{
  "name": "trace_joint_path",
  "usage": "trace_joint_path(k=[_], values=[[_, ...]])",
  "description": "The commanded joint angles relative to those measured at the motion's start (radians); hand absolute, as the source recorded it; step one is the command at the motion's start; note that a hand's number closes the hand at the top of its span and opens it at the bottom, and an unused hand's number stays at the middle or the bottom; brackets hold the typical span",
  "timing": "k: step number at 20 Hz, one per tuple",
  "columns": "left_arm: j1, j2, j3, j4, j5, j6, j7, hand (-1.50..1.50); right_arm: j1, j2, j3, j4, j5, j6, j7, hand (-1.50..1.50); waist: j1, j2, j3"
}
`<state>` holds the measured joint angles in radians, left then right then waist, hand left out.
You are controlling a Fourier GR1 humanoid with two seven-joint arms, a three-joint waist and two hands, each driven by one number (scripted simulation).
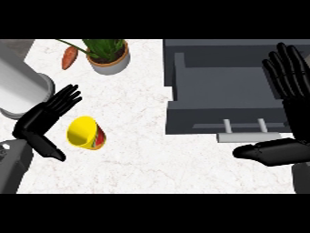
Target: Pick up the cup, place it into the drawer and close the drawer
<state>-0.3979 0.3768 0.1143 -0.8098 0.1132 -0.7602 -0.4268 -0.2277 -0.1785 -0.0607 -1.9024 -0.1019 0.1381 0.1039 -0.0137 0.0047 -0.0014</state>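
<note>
Cup on the counter, drawer open

The left hand (42,119), fingers straight, sits just beside the yellow cup (85,132), maybe touching it. The grey drawer (224,102) stands open. The right hand (297,91) is spread flat.

No writing, number, brand or sign can be read anywhere in the head view. The cup (86,132), standing upright on the table (137,113), carries a band of red and green colour on its yellow wall, but this forms no legible letters or label. The drawer (224,98) and its handle (246,135) are plain grey and bear no markings.
</note>
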Motion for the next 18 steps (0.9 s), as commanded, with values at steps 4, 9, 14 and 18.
trace_joint_path(k=[4, 9, 14, 18], values=[[-0.049, -0.032, -0.06, 0.256, -0.171, 0.037, -0.311, -1.5, -0.022, -0.004, -0.012, 0.033, -0.006, 0.015, -0.017, -1.5, -0.016, 0.008, -0.002], [-0.107, -0.005, -0.079, 0.393, -0.222, 0.079, -0.408, -1.5, 0.02, -0.003, 0.004, 0.011, 0.012, 0.032, -0.052, -1.5, -0.02, 0.006, -0.002], [-0.127, 0.002, -0.084, 0.473, -0.227, 0.073, -0.473, -1.5, -0.047, -0.024, -0.046, 0.067, -0.029, 0.036, -0.03, -1.5, -0.024, 0.012, -0.003], [-0.144, -0.012, -0.08, 0.504, -0.223, 0.112, -0.514, -1.5, -0.051, -0.022, -0.045, 0.041, -0.036, 0.029, -0.002, -1.5, -0.042, 0.018, -0.005]])
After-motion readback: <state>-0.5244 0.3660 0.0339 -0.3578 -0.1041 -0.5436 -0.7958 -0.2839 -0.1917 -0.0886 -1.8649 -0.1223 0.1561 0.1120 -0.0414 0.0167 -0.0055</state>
